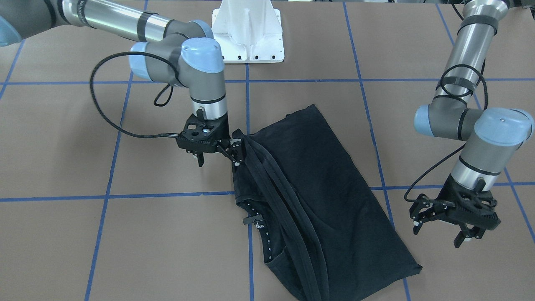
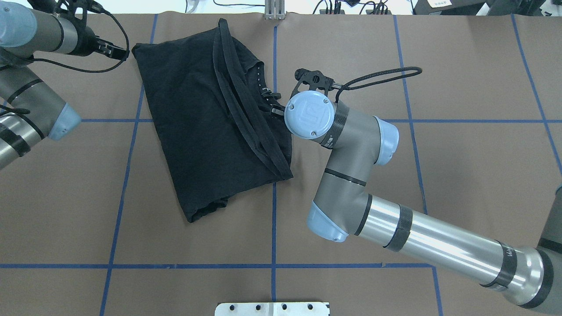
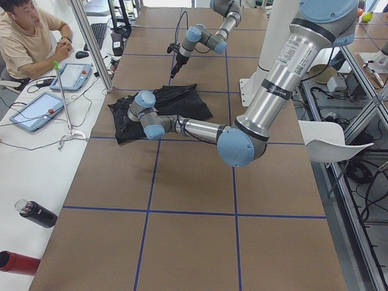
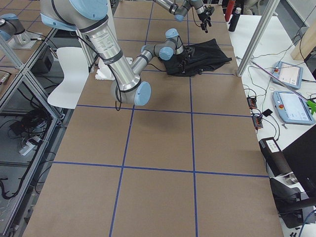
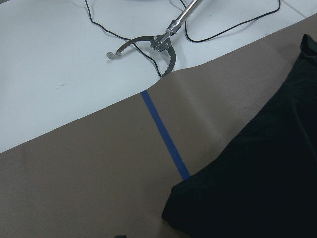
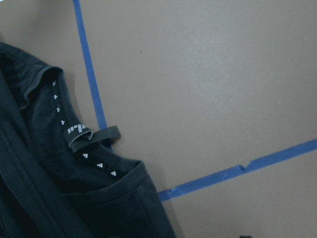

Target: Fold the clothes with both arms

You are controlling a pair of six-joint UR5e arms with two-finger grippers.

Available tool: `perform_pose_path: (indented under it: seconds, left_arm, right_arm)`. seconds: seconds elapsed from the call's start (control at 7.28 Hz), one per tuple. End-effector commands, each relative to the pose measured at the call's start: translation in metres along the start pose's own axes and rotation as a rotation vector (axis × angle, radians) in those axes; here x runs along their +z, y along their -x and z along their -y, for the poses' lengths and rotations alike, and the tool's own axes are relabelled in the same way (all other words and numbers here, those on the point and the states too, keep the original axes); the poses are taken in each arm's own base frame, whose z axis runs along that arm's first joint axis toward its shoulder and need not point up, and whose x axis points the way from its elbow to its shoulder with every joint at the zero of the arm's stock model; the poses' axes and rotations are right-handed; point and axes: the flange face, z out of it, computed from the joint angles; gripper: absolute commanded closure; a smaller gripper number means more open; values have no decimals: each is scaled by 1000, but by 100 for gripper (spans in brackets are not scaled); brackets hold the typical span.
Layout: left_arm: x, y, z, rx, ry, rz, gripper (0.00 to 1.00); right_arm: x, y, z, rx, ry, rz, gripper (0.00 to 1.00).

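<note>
A black T-shirt [image 1: 330, 196] lies folded lengthwise near the middle of the brown-papered desk [image 1: 167, 242], slanting across blue tape lines [image 1: 104, 196], collar toward the operators' side; the front-facing view cuts off its near end. Inside the collar, the right wrist camera shows a small neck label [image 6: 79, 130] with white lettering too small to read, a black hanging loop [image 6: 96, 137] just below it, and a row of tiny white triangles [image 6: 99, 164] along the neck tape. The right tool [image 1: 218, 161] stands beside the shirt's long edge with its fingers spread wide, one fingertip [image 1: 236, 164] at the folded hem; whether it touches the cloth cannot be told, and from overhead the wrist's blue joint cap [image 2: 307, 115], with an embossed mark, hides the tool. The left tool [image 1: 439, 234] hangs wide and holds nothing, off the shirt's other side. A black bottle [image 3: 36, 213] and a red bottle [image 3: 15, 262] lie on the white side bench; their contents cannot be seen.
</note>
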Motion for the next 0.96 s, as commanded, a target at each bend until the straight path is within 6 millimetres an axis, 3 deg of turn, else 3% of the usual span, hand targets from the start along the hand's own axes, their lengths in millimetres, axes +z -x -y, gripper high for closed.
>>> perform_pose_path:
  seconds: [0.0, 0.14, 0.41, 0.82]
  left_arm:
    - [-1, -1, -2, -1, 0, -3, 0]
    - [-1, -1, -2, -2, 0, -3, 0]
    - [-1, -1, -2, -2, 0, -3, 0]
    - [-1, -1, -3, -1, 1, -2, 0]
  right_arm:
    - [11, 6, -33, 3, 10, -4, 34]
    - [19, 4, -41, -8, 12, -20, 39]
    - [31, 0, -43, -25, 5, -44, 39]
    - [39, -3, -44, -47, 6, -60, 53]
